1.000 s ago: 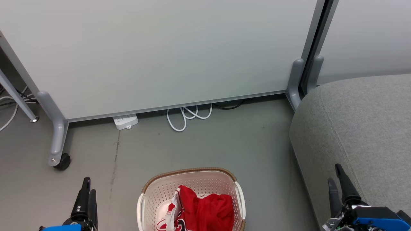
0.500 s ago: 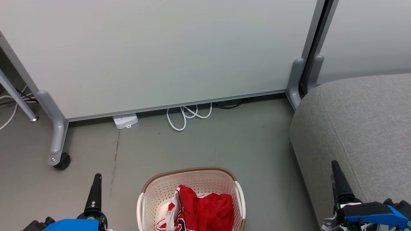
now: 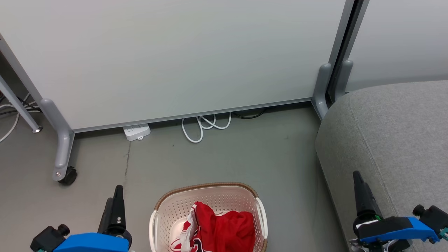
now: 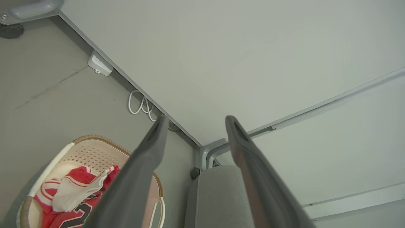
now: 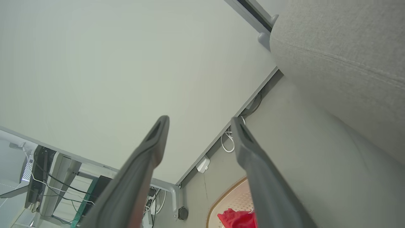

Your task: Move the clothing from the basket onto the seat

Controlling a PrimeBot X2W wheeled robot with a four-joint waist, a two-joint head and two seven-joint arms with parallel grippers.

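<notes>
Red clothing [image 3: 224, 229] with white trim lies crumpled in the basket [image 3: 206, 185]. Left gripper [image 4: 196, 120] and right gripper [image 5: 199, 120] flank it, fingers forward, spread wide, empty.

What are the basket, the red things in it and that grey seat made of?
Basket: seemingly white moulded plastic, matte, perforated; brown rim looks woven, perhaps imitation. Clothing: soft red fabric with white trim, crumpled in folds. Sofa: grey woven upholstery, visible weave and stitched seam.
</notes>
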